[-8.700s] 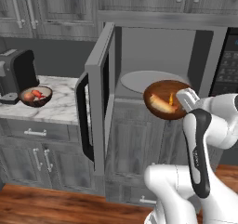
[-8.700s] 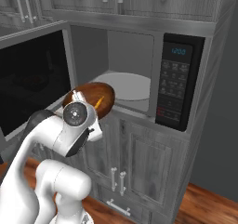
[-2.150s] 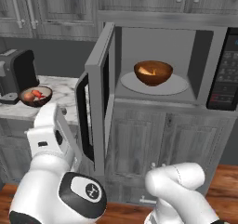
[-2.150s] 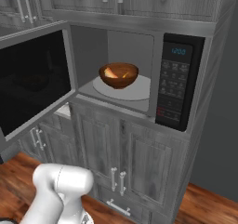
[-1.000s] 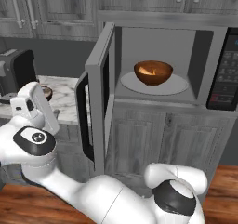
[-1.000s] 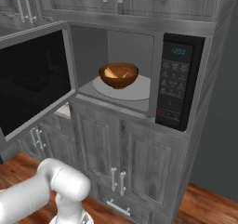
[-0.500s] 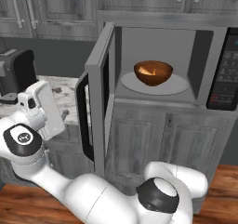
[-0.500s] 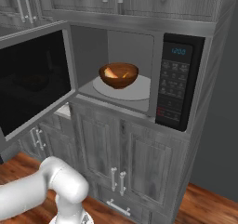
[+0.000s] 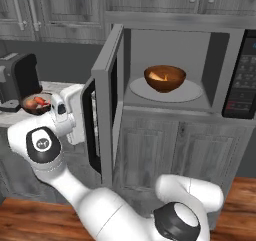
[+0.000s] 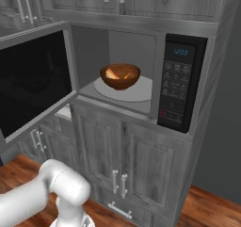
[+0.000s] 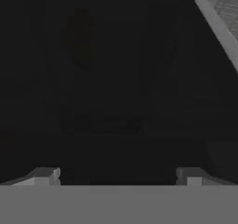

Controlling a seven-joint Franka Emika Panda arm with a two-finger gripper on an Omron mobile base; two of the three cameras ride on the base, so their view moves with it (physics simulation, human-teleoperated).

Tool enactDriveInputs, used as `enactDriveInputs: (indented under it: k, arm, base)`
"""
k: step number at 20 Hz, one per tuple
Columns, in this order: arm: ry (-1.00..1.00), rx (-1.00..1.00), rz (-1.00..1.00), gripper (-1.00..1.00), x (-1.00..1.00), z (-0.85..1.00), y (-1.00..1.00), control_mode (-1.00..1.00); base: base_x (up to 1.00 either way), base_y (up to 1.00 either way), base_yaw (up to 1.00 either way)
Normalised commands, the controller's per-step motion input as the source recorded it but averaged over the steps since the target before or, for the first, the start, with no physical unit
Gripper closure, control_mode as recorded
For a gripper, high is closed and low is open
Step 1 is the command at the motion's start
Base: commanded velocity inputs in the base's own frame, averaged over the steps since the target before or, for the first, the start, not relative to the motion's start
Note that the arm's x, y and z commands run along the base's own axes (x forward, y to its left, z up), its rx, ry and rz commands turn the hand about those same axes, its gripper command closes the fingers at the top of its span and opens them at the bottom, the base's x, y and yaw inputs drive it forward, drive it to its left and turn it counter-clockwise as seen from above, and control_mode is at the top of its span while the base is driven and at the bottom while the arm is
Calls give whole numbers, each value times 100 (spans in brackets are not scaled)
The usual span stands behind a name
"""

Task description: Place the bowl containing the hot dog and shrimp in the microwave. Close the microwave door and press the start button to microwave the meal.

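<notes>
**Bowl sits in the open microwave; arm is behind the door**

Bowl (image 9: 165, 78) rests on the pale turntable plate (image 9: 192, 91) inside the microwave (image 10: 141, 47), and you can see pale tan food in it from both base cameras. From the right base camera you get the lit keypad panel (image 10: 176, 82) face on and the door's black glass from inside. Your left base camera shows the microwave door (image 9: 107, 92) edge-on, swung wide, with the white hand (image 9: 75, 112) just beside its outer face. That camera also gives you the table (image 9: 12, 116) at left, carrying a dark bowl of red food (image 9: 37, 103) and a black coffee machine (image 9: 17, 77).

Compared with half a second ago, the hand has moved rightward, closer to the door, while the bowl has not shifted.

Your arm rises from the lower right, sweeps left across the floor side, bends up at the elbow and reaches toward the door. In the hand camera the pincer (image 11: 118, 174) faces dark glass, its two fingertips (image 11: 44, 175) standing well apart with nothing between them.
</notes>
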Motion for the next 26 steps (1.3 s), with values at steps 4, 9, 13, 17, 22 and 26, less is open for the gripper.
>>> enactDriveInputs:
  k: [4,9,13,17,22,26]
  arm:
    - [-21,6,-18,-100,-32,0,-100,-100]
    - [-24,10,-13,-100,-50,0,-100,-100]
    - [-30,16,-2,-100,-32,0,-100,-100]
    - [-26,19,0,-100,-5,0,-100,-100]
    - [-17,19,1,-100,1,-5,-100,-100]
    - [-3,13,7,-100,20,-20,-100,-100]
  base:
    - [0,0,0]
    - [0,0,0]
    - [0,0,0]
    - [0,0,0]
    - [0,0,0]
    - [0,0,0]
